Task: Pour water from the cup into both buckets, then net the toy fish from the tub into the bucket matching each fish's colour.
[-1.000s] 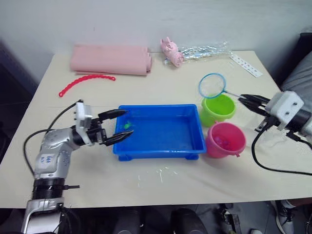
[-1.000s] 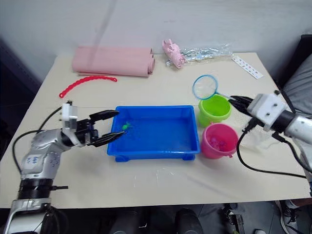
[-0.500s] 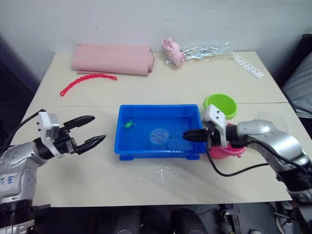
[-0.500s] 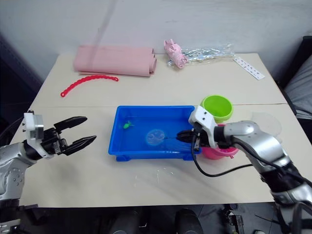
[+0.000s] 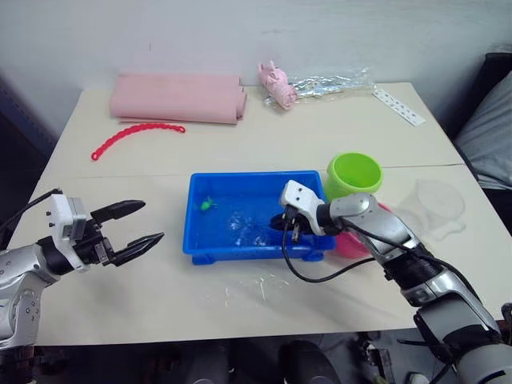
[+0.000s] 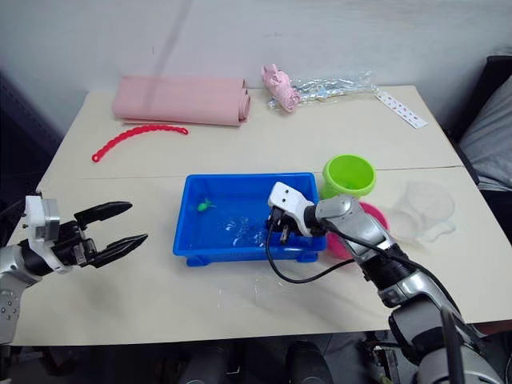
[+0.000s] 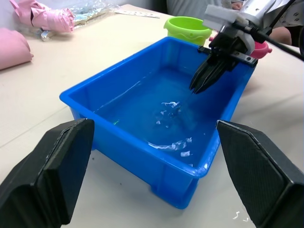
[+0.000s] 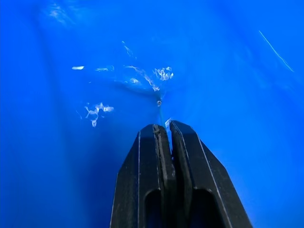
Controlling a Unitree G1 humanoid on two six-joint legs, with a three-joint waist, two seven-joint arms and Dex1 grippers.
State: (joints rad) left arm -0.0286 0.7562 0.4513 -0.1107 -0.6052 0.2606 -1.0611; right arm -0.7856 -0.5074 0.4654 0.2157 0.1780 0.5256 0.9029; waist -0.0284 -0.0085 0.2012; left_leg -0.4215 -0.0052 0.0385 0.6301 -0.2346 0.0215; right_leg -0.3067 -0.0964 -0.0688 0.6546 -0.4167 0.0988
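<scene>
No readable writing I can see; my right claw pinches the net handle over the tub, left claw spread, beige table.

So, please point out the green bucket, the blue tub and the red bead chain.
green bucket [image 5: 353, 174]: left eye view, inside wall.
blue tub [image 5: 252, 250]: left eye view, near side wall.
red bead chain [image 5: 132, 135]: left eye view, middle of the chain.
</scene>
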